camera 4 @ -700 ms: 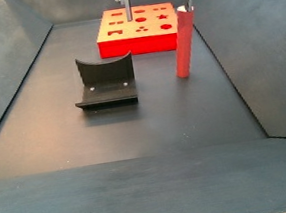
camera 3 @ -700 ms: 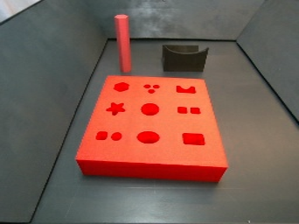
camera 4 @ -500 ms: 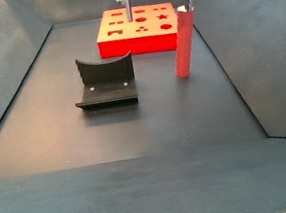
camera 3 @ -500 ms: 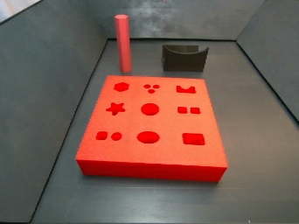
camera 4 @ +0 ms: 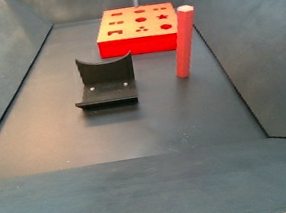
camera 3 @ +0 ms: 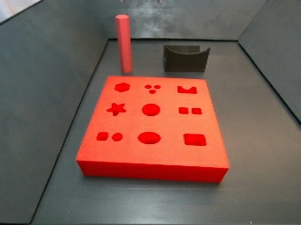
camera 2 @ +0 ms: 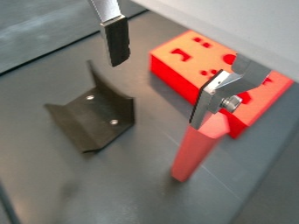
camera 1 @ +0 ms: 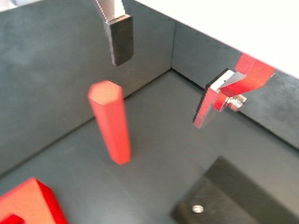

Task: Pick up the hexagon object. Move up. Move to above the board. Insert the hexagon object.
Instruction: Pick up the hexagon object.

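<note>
Right now the gripper (camera 2: 163,74) is hanging above the floor with its jaws spread wide and nothing between them; its fingers (camera 1: 121,39) are showing in both wrist views, while in a side view only their tips are peeking in at the top edge above the board (camera 4: 141,26). Nothing is being held yet. The hexagon object (camera 3: 123,42) is standing on the floor just beside the board's (camera 3: 150,119) far end, near the fixture (camera 3: 185,58) but apart from it. Its long axis is running straight up, hexagonal top face (camera 1: 103,89) pointing at the ceiling.

As I judge it, the danger is in coming down off-centre: a finger (camera 2: 218,94) could be catching the peg's top or side and toppling it, tall and slim as it is. A skewed grip would also be spoiling the later insertion.
</note>
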Robot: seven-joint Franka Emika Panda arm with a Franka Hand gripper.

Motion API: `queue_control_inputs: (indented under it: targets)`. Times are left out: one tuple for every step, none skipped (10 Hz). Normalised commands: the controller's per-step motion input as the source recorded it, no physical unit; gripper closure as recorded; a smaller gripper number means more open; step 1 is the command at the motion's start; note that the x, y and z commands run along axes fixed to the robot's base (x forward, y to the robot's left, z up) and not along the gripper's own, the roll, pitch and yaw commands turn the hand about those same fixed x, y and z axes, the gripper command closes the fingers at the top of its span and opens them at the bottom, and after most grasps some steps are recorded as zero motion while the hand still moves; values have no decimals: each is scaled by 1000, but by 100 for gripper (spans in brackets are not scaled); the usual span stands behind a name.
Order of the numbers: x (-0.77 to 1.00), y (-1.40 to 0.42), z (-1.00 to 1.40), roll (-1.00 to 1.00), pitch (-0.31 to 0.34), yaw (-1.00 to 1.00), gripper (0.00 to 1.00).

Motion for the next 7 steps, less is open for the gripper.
queue_control_inputs:
  targets:
    - [-249, 0, -23, 0, -37, -814, 0]
    - [-269, 0, -114, -36, -66, -831, 0]
    - [-317, 0, -177, -136, -104, -729, 0]
    - [-406, -140, -331, -236, -154, -543, 0]
    - [-411, -177, -303, -219, -117, -174, 0]
    - [-431, -131, -160, -120, -67, 26, 0]
    - [-329, -117, -89, -94, -79, 26, 0]
